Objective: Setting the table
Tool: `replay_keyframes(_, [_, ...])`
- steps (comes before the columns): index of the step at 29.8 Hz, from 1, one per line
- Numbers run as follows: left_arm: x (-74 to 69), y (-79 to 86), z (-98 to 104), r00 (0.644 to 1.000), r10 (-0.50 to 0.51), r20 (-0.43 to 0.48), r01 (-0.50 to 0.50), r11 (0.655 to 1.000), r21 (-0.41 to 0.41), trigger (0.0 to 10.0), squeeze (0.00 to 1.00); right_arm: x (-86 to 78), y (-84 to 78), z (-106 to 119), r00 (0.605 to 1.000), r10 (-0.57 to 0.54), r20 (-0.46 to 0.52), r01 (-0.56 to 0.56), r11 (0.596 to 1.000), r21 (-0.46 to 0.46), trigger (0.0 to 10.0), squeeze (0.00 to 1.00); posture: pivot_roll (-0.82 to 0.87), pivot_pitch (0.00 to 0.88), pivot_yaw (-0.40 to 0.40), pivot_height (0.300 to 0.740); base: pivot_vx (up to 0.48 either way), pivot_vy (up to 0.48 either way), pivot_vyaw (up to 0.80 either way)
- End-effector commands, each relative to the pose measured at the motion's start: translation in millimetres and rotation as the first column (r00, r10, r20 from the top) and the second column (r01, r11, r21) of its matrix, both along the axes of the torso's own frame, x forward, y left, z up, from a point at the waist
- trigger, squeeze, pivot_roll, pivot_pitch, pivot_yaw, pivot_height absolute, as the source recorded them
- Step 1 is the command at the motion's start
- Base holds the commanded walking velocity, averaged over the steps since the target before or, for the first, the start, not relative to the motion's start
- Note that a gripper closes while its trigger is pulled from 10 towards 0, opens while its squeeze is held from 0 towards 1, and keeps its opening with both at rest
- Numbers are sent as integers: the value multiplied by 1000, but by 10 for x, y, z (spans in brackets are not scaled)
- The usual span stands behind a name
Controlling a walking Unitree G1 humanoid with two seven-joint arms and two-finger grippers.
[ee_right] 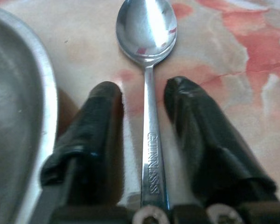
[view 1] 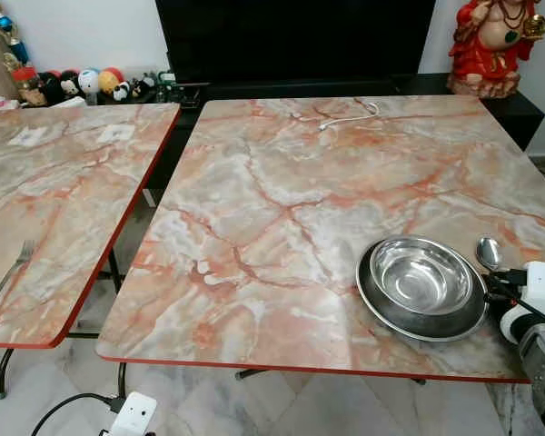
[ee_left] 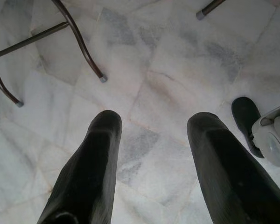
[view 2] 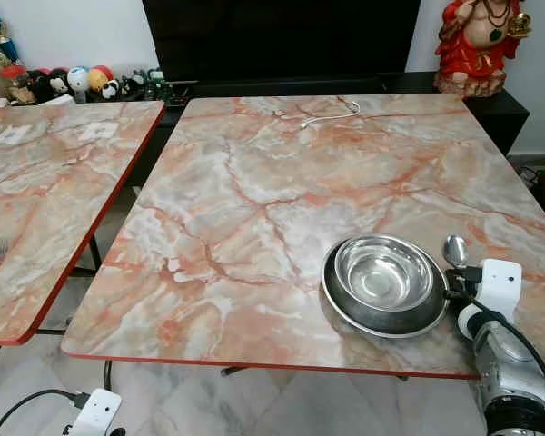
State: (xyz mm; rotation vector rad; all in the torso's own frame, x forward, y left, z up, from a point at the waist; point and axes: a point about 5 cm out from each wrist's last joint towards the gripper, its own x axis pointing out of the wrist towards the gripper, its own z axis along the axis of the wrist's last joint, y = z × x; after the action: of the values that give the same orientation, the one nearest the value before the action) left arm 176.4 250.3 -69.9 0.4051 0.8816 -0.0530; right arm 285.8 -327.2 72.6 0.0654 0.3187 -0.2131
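Note:
A steel bowl [view 1: 422,277] sits inside a steel plate [view 1: 372,300] at the near right of the marble table [view 1: 282,209]. Just right of the plate lies a steel spoon [ee_right: 147,28], flat on the tabletop with its bowl pointing to the far side. My right gripper [ee_right: 143,93] is open and low over the table, one black finger on each side of the spoon's handle with a gap on both sides. A fork [view 1: 9,272] lies on the second table [view 1: 64,182] to the left. My left gripper [ee_left: 154,123] hangs open above the floor.
A white cable [view 1: 345,116] lies at the table's far edge. A dark cabinet with small toys [view 1: 91,84] and a red figurine [view 1: 490,45] stands behind. Table legs [ee_left: 79,42] and a dark caster wheel are on the tiled floor. A gap separates the two tables.

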Motion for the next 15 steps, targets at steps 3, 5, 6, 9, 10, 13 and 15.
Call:
replay_keyframes(3, [-71,48,-26,999,4,-37,-4,1000,15,10000,0,26,-16,75,999,-8,40,8,1000,2,10000,0,26,9,73,740,0,0,0])
replay_keyframes(5, [-73,48,-27,999,5,-38,-4,1000,15,10000,0,27,-17,79,999,-7,41,7,1000,0,10000,0,26,9,73,740,0,0,0])
replay_keyframes(6, [-74,48,-27,999,5,-38,-5,1000,15,10000,0,27,-18,80,999,-7,42,7,1000,-2,10000,0,26,9,73,740,0,0,0])
replay_keyframes(9, [-74,47,-28,999,5,-38,-5,1000,14,10000,0,32,-32,112,998,-13,56,14,1000,-10,10000,0,26,12,74,740,0,0,0])
replay_keyframes(10, [-74,46,-28,999,5,-37,-4,1000,14,10000,0,36,-38,130,998,-16,66,17,1000,-12,10000,0,26,12,74,740,0,0,0])
replay_keyframes(13, [-67,39,-26,999,1,-35,-1,1000,12,10000,0,45,-53,182,995,-27,100,30,999,-24,10000,0,24,13,76,740,0,0,0])
replay_keyframes(15, [-60,34,-23,999,-1,-32,2,1000,11,10000,0,49,-63,212,992,-38,122,41,999,-26,10000,0,24,13,76,740,0,0,0])
